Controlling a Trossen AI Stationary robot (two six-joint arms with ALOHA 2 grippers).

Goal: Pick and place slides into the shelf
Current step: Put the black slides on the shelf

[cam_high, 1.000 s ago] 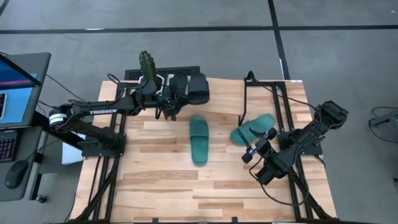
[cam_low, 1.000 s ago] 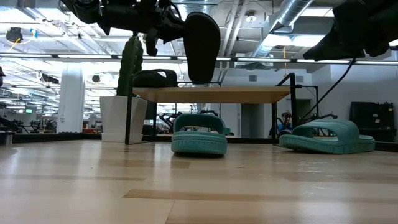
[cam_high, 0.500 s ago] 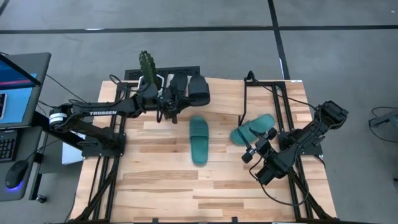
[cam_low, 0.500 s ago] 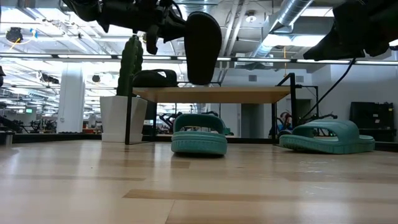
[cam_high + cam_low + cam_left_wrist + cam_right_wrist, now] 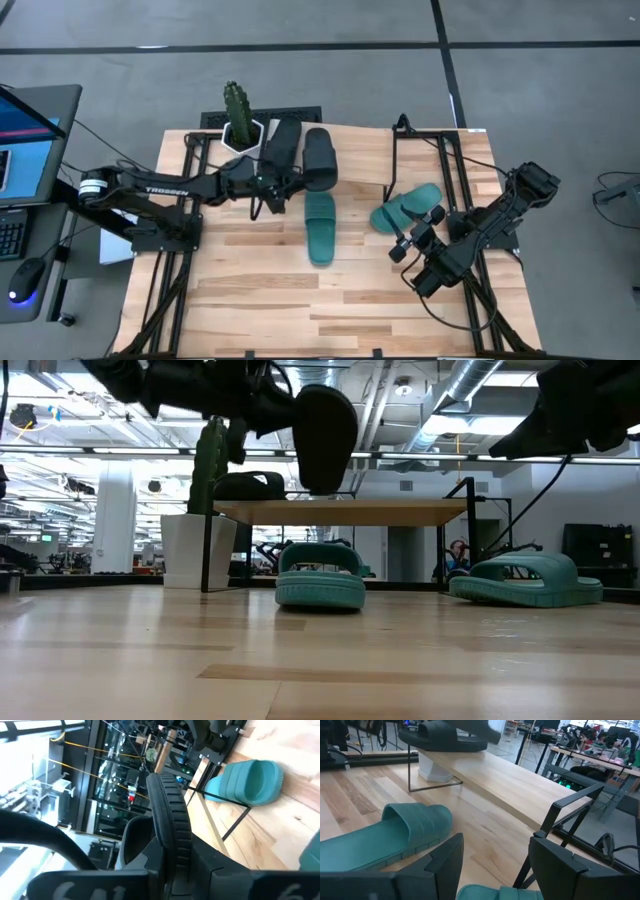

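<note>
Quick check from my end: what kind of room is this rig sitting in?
Probably a robotics lab or open workshop. The low view shows exposed ceiling ducts and more workbenches behind the wood-plank table. The high view shows a bare concrete floor and a monitor beside the table.

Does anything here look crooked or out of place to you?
Only one thing: the black slide in the left pincer hangs a bit tilted above the shelf, not flat like the black one already there. The two teal slides lie on the table.
</note>
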